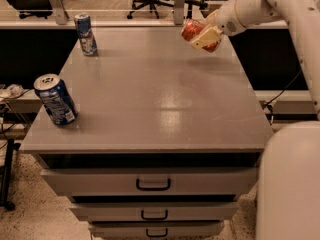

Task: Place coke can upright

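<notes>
The coke can (pixel 191 30) is red-orange and tilted on its side, held in the air above the far right part of the grey cabinet top (pixel 150 89). My gripper (pixel 204 35) is shut on the coke can, its pale fingers (pixel 205 37) wrapped around the can's body. The white arm reaches in from the upper right. The can does not touch the surface.
A dark blue can (pixel 55 99) stands near the left front edge. A slimmer blue-and-white can (pixel 85 34) stands at the far left corner. Drawers (pixel 152 183) sit below the top. The robot's white body (pixel 292 184) fills the right front. Office chairs stand behind.
</notes>
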### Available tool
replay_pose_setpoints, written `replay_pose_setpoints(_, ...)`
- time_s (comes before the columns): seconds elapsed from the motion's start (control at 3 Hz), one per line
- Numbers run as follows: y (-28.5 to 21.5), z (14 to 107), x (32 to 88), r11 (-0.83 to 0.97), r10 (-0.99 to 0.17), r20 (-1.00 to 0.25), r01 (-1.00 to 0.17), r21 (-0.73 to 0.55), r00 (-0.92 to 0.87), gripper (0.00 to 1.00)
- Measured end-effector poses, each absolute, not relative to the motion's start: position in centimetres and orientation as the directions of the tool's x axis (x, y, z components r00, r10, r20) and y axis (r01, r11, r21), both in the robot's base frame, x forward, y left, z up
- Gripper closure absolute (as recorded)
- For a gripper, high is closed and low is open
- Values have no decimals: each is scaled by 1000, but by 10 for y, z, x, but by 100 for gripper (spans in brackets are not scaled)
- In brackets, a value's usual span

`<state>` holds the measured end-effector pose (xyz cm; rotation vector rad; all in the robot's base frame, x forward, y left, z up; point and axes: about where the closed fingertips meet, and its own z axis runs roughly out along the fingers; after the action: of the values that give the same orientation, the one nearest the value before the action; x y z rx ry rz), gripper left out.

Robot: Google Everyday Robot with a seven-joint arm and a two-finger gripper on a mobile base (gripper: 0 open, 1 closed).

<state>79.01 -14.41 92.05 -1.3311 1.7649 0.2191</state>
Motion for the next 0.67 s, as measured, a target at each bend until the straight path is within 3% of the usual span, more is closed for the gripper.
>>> replay_pose_setpoints(0.67, -172, 927, 774, 545, -360, -932, -805, -234, 27, 100)
